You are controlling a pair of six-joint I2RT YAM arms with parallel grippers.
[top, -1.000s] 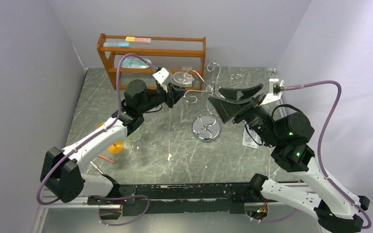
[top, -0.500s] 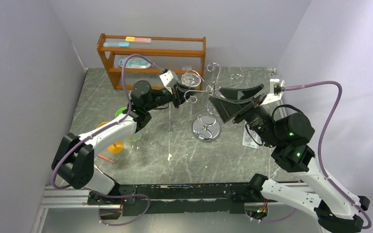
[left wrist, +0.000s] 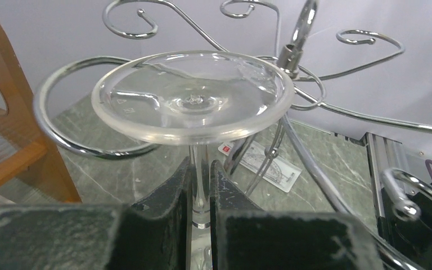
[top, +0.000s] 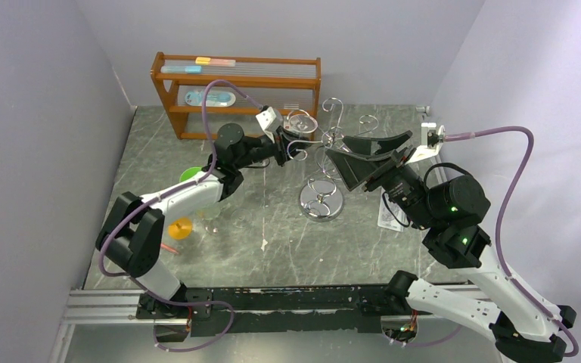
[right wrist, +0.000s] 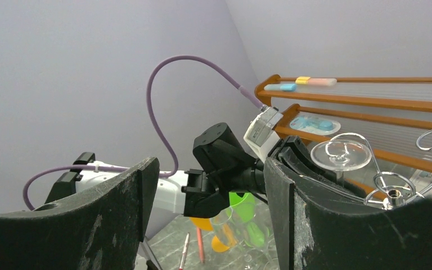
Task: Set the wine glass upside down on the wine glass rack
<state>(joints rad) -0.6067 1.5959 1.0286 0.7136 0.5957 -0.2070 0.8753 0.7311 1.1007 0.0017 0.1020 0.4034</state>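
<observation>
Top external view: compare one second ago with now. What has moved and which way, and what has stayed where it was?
The left claw, shut on the wine glass stem with the foot uppermost, moved right, bringing the glass closer to the curled arms of the wine glass rack. Nothing was taken or released. The right claw, open beside the rack, the rack itself and the wooden shelf stayed put.

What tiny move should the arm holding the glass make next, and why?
Probably ease the wine glass a little way into the curled arm of the wine glass rack. The left claw grips the stem, foot uppermost, and the foot sits just above that wire loop, so the stem likely must slide inside before lowering.
</observation>
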